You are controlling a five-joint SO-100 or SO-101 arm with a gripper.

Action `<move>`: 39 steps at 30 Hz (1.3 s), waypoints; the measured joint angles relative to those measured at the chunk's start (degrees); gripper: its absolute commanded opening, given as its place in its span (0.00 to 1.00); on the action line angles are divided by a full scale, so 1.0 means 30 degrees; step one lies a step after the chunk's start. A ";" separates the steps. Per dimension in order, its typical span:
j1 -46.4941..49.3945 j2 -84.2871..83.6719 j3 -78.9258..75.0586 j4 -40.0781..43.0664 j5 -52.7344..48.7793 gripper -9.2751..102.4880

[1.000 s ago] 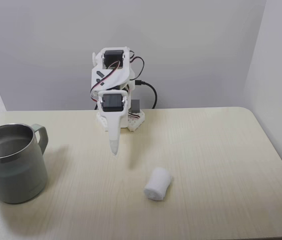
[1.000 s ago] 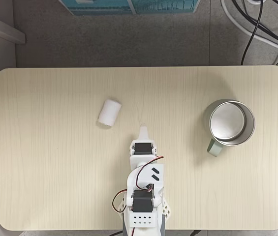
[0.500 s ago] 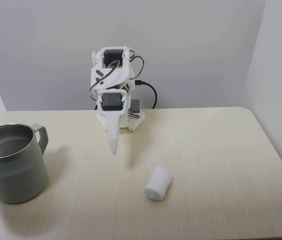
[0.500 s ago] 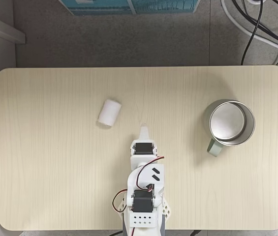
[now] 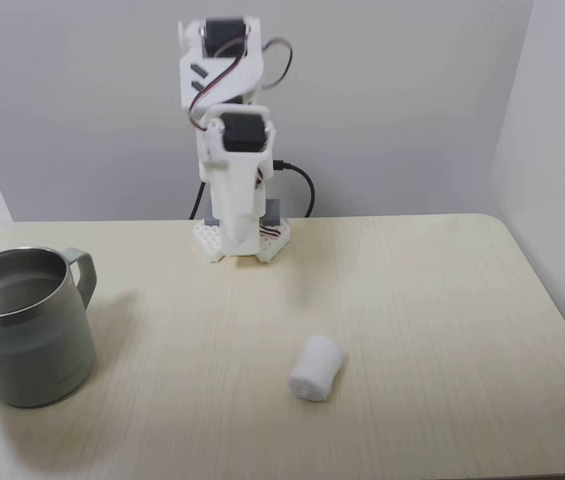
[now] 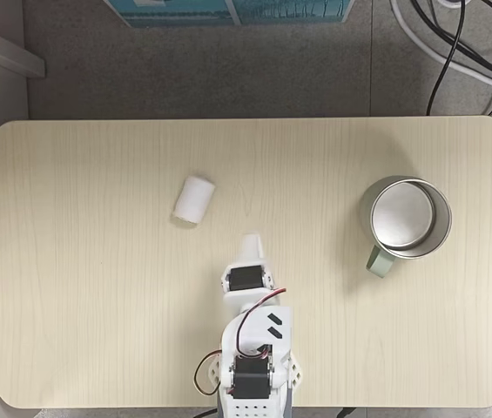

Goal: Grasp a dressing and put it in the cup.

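Fixed view from the front: the arm stands raised over its base at the 12 o'clock edge of the table point(image 5: 432, 300), and the gripper point(image 5: 234, 238) points down in front of the base with its fingers apparently together, holding nothing. The dressing point(image 5: 317, 368) lies on its side on the bare wood toward 5 o'clock of the gripper, well apart from it. The cup point(image 5: 26, 325) stands upright at 9 o'clock, handle turned toward the arm, interior empty as far as can be seen. Fixed view from above: the gripper point(image 6: 251, 245) tapers to one tip, consistent with closed jaws. The dressing point(image 6: 193, 199) sits near, at about 11 o'clock of that tip, its long axis tilted slightly off the table's short direction. The cup point(image 6: 405, 218) is well apart at 3 o'clock. Assessment: the step in hand is the approach. Recommended practice is to open the jaws before descending, turn the base toward the roll, straddle its short width across the axis, and close gently, since the material looks soft and may roll.
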 measured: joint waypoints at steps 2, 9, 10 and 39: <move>-0.0322 0.2930 0.2285 0.1289 -0.1260 0.21; -0.1582 1.2832 0.7822 0.3896 -0.4893 0.31; -0.1875 1.3916 0.8086 0.3955 -0.5156 0.32; -0.5303 2.4990 0.7617 -0.2490 -0.5596 0.09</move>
